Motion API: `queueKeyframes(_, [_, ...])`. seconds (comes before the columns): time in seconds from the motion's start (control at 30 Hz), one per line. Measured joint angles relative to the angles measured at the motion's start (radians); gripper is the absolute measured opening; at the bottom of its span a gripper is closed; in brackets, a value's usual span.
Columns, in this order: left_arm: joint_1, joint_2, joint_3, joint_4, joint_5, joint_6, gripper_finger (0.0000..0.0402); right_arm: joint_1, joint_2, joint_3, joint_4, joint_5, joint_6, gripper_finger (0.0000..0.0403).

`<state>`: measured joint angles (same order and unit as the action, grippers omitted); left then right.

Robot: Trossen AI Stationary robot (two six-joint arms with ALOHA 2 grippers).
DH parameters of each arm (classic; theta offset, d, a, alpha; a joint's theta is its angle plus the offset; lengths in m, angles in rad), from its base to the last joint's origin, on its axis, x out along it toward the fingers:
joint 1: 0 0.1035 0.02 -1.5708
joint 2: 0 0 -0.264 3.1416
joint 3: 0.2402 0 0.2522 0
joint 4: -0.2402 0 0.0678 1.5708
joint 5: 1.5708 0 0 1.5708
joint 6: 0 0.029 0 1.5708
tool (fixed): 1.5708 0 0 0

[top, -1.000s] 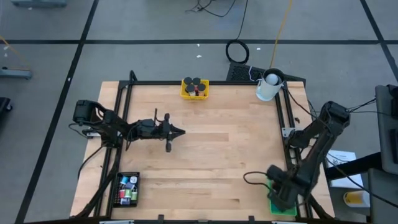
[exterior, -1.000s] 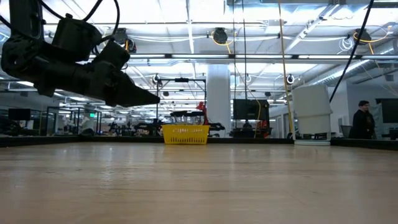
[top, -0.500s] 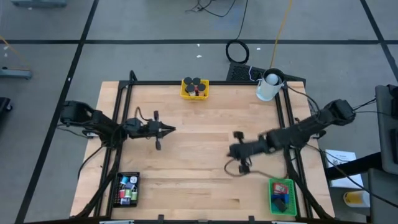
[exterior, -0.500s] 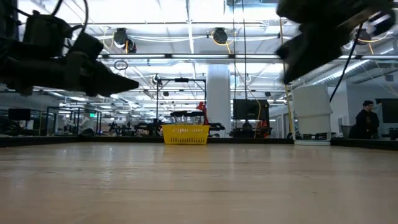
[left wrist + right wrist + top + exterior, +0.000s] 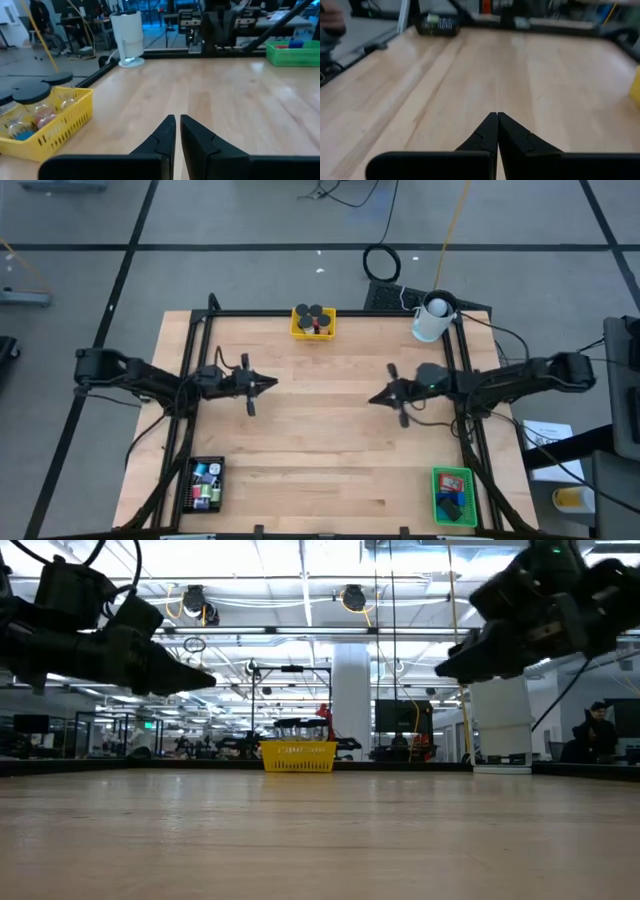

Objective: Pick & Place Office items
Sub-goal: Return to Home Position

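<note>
The office items lie in three mesh trays. Black round caps and a red piece sit in the yellow tray (image 5: 313, 321), also in the left wrist view (image 5: 45, 120). Small blue, green and white blocks lie in the black tray (image 5: 206, 483). Red, blue and dark pieces lie in the green tray (image 5: 454, 495). My left gripper (image 5: 270, 384) hovers over the table's left half, shut and empty (image 5: 177, 122). My right gripper (image 5: 373, 399) hovers over the right half, shut and empty (image 5: 496, 120). The two point at each other, both above the table (image 5: 200, 680) (image 5: 445, 668).
A white cylindrical cup (image 5: 432, 318) stands at the far right corner. A black frame rail (image 5: 462, 380) runs along the table's sides. Bare wood (image 5: 320, 440) lies between the grippers and toward the near edge. A person (image 5: 598, 730) stands in the room behind.
My right gripper has swung away from the green tray at the near right corner, toward the table's middle and far edge, and now points left. My left gripper has drawn back a little toward the table's left edge.
</note>
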<state>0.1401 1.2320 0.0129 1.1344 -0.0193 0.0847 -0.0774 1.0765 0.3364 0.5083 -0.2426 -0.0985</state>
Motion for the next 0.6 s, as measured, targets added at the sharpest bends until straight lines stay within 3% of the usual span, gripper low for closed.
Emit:
queueKeyframes(0.33, [0.019, -0.147, 0.001, -0.124, 0.027, 0.022, 0.0035, -0.032, -0.297, -0.283, 0.293, 0.007, 0.03, 0.0])
queueKeyframes(0.6, [0.055, -0.224, 0.002, -0.202, 0.054, 0.045, 0.0035, -0.061, -0.393, -0.318, 0.309, 0.009, 0.036, 0.0])
